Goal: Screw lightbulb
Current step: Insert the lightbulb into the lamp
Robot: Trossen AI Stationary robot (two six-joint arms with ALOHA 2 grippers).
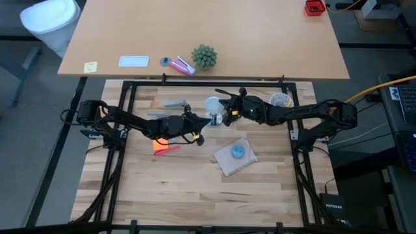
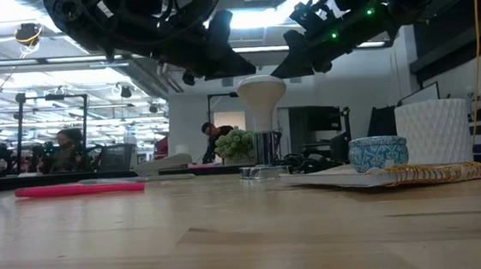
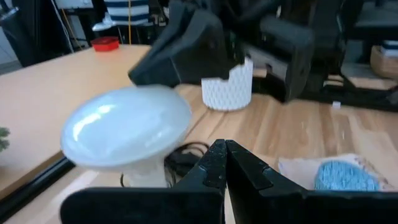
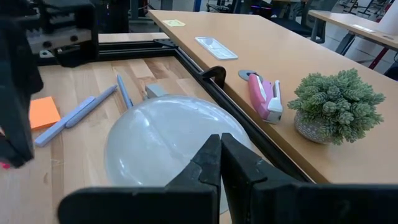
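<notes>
- We see the butcher-block tabletop [image 1: 195, 188] inside a black frame, with a paler desk behind it carrying a small potted succulent [image 1: 203, 56], a pink stapler-like tool and a white tray.
- Both dark arms reach to the middle of the far half: the left pincer [image 1: 198, 125] from the left, the right pincer [image 1: 227, 107] from the right.
- The lightbulb [image 1: 212, 105] stands between them, globe up, long axis vertical, its base down in a shiny metal socket [image 2: 261, 150] on the tabletop.
- In both wrist views the fingers are pressed together at their tips, pinching nothing; the bulb lies just ahead of each.
- In the high view the right pincer looks just beside the globe and the nearer of the two; the left sits slightly nearer the front edge. We judge either would have to spread before gripping the globe to turn it.
- Smaller things: a cardboard piece with a blue round blob [image 1: 238, 151], an orange sticky note [image 4: 43, 111], a pink pen [image 2: 80, 189], a white textured cup [image 2: 432, 132].
- Beyond lies an open workshop with people at distant benches.
</notes>
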